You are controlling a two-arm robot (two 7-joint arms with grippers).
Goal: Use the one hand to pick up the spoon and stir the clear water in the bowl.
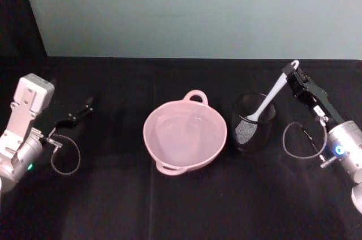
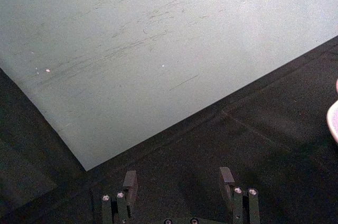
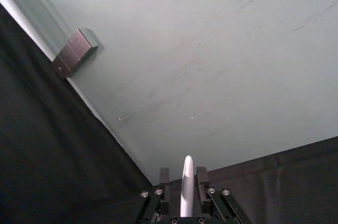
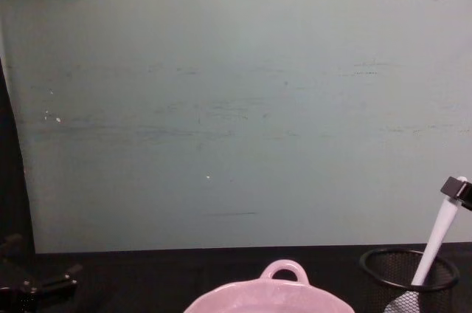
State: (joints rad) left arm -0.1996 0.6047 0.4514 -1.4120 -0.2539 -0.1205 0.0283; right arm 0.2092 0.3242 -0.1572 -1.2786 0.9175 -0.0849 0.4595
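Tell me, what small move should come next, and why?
Probably let the spoon go fully and back away. The right pincer is opening around its handle end, and its scoop end sits inside the mesh cup, beside the bowl. The left pincer rests open, far off.

spoon bowl end sits behind mesh cup wall, blurred. pink bowl cut off at 6 o'clock edge, chest view.
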